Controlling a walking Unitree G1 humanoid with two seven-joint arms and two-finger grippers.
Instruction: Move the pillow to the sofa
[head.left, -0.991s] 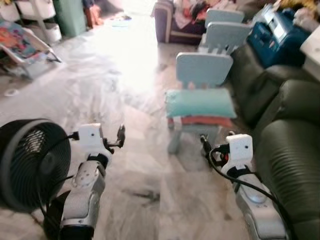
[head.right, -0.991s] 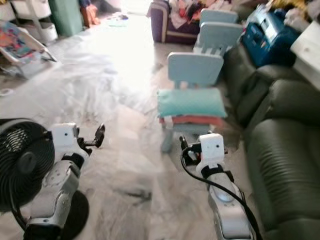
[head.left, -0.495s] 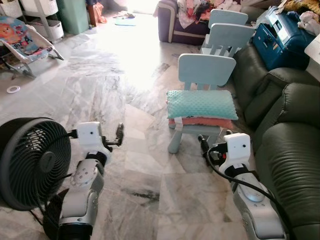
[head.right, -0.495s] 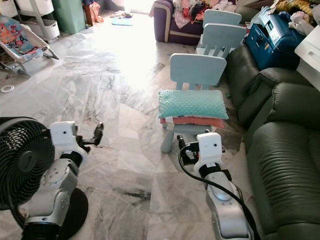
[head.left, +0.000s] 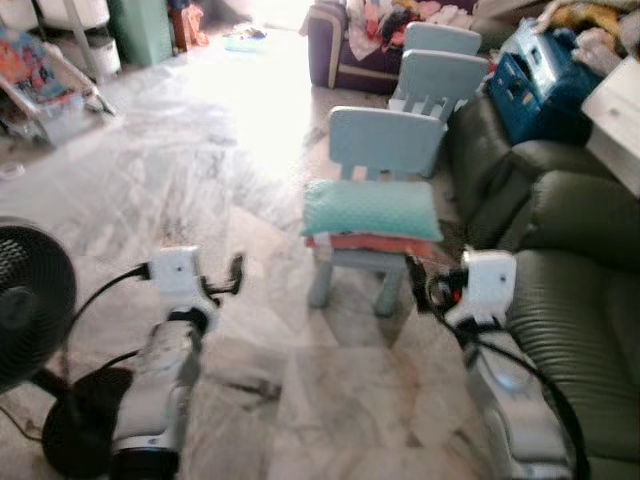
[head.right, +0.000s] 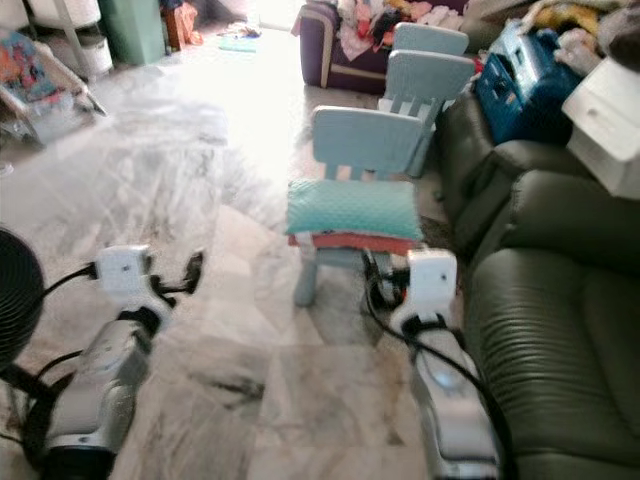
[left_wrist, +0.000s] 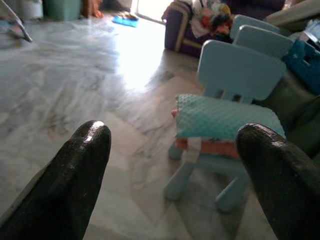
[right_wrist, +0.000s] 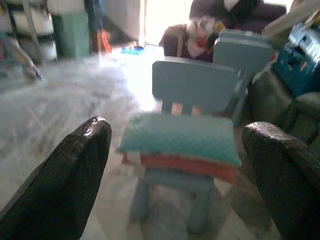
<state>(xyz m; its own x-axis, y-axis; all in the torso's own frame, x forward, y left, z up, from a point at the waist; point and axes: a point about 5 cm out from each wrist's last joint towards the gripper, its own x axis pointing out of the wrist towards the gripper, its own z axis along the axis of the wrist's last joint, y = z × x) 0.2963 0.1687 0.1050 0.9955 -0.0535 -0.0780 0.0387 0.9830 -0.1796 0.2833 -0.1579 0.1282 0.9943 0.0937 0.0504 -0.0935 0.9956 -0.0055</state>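
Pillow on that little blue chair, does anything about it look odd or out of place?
Slightly. The teal pillow lies stacked on a coral cushion on the small chair, overhanging the seat on both sides. It sits flat, not slipping. The dark sofa is just beside it.

Open marble floor (head.left: 190, 170) ahead and left of the small blue chair (head.left: 385, 150), dark sofa (head.left: 575, 270) close along the chair's right, black fan (head.left: 25, 300) at left, second chair (head.left: 435, 70) crowding behind.
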